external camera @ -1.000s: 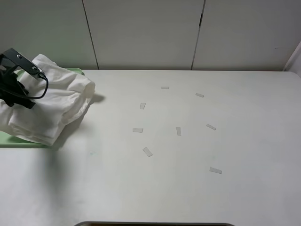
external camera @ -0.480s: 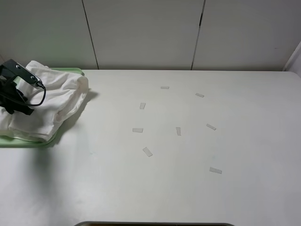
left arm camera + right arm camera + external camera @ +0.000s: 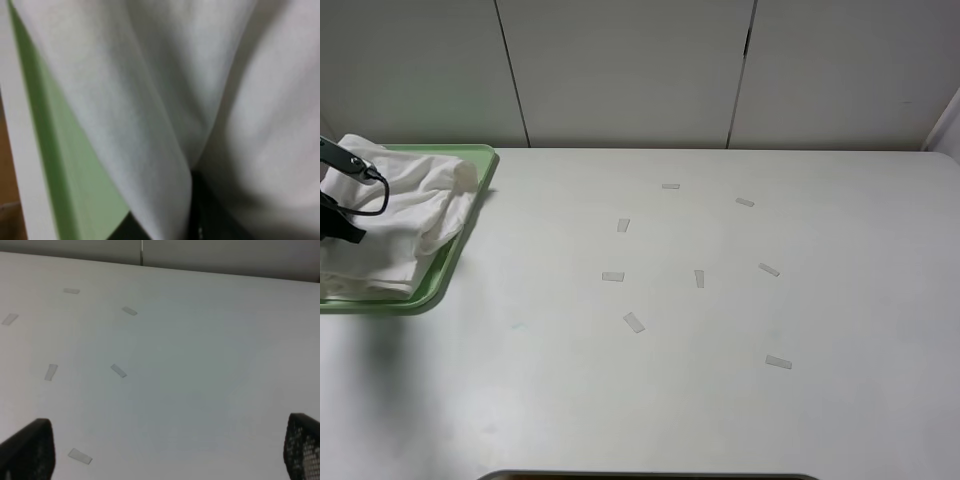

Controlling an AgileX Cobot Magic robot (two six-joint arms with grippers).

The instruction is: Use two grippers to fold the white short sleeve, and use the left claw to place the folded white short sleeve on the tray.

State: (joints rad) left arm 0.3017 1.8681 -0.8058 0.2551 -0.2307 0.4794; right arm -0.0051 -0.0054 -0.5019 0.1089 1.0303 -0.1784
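The white short sleeve (image 3: 405,215) lies bunched in a folded heap on the light green tray (image 3: 470,215) at the table's far left. My left gripper (image 3: 342,228) sits at the view's left edge, shut on the white short sleeve's left side. In the left wrist view the cloth (image 3: 150,100) fills most of the frame, with the tray (image 3: 60,170) beside it and a black finger (image 3: 210,220) half buried under a fold. The right gripper (image 3: 165,445) stands open over bare table with nothing between its fingertips (image 3: 25,450). It does not show in the exterior high view.
Several small white tape strips (image 3: 634,322) are scattered over the middle and right of the white table (image 3: 720,400). The tray's front rim (image 3: 380,303) lies near the table's left edge. Pale wall panels stand behind the table.
The left gripper has moved left and down with the white short sleeve. The cloth no longer hangs past the tray's right rim and now sits within the tray.
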